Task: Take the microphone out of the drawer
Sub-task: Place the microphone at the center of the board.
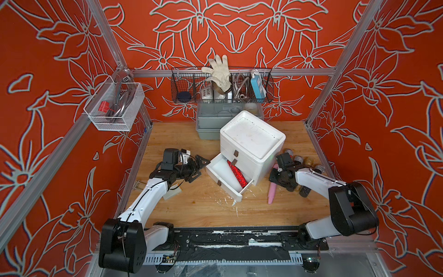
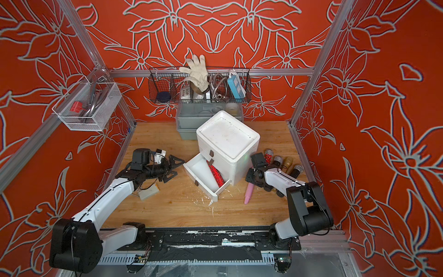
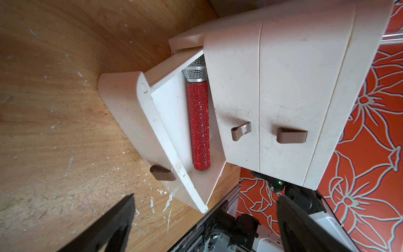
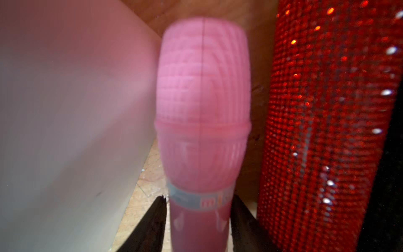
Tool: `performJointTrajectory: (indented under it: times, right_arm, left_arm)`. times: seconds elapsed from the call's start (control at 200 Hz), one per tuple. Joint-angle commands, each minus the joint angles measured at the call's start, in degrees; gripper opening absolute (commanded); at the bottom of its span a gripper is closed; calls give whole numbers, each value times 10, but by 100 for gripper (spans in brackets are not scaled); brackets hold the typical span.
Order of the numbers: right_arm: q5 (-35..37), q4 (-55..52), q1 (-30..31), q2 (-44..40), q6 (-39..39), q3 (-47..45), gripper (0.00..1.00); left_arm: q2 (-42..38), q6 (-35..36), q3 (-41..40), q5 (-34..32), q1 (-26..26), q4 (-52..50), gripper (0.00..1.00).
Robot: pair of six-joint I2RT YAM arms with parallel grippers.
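The microphone (image 1: 237, 173) (image 2: 217, 176) (image 3: 198, 124) has a red glitter handle and a silver mesh head. It lies slantwise in the open bottom drawer (image 1: 221, 167) (image 3: 170, 113) of a white drawer unit (image 1: 251, 139). My left gripper (image 1: 202, 169) (image 2: 178, 167) (image 3: 206, 196) stands open and empty just left of the drawer. My right gripper (image 1: 273, 178) (image 2: 250, 178) (image 4: 198, 203) is right of the unit, its fingers flanking the handle of a pink microphone (image 1: 272, 191) (image 4: 202, 98) that lies on the table, with a thin gap at one finger.
Several more microphones (image 1: 302, 160) lie against the right wall behind my right arm; one red glitter handle (image 4: 327, 109) is close beside the pink one. A small clear box (image 1: 172, 193) sits under my left arm. A grey bin (image 1: 208, 120) stands behind the unit, below a wire basket (image 1: 223, 86).
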Motion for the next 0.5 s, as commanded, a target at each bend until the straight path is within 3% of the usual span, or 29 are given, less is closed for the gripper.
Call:
performJointTrajectory:
  times: [0.0,0.36,0.495]
  right_arm:
    - [-3,-23,2,-32,-9,28,53]
    - [38,-175,2,-212,-84,78,54]
    - [-4,-197,7,-267,-118,118,53]
  left_arm:
    - [-4,6,-8,-4,-2,0,100]
    - [21,5,-13,-3,-2,9,100]
    - [31,1,-18,3,-2,15,100]
